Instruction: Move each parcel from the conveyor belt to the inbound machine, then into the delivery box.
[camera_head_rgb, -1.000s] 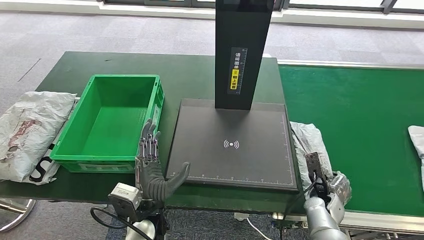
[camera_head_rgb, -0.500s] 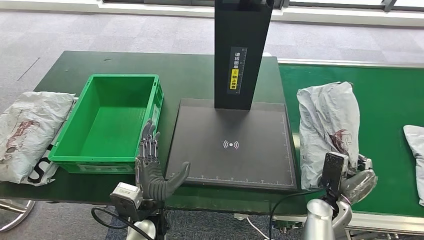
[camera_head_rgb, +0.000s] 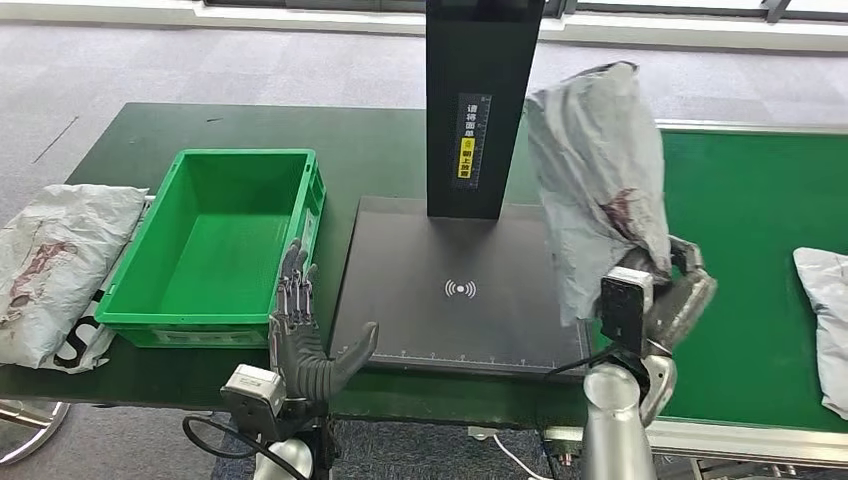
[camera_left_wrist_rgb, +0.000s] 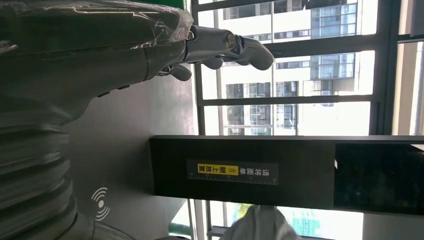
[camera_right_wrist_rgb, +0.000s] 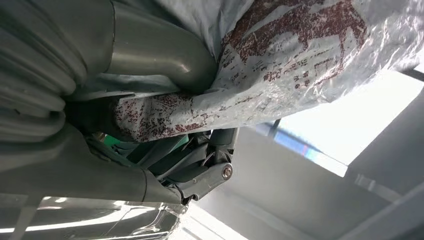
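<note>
Robot hand (camera_head_rgb: 672, 300) on our right grips the parcel (camera_head_rgb: 598, 180), centre-right of frame; next we lower it onto the scanner pad (camera_head_rgb: 460, 290).

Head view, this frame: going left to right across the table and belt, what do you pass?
Grey parcel at the table's left edge → green delivery box → left hand → black inbound machine plate → lifted grey parcel held by the right hand → green conveyor belt → another grey parcel.
</note>
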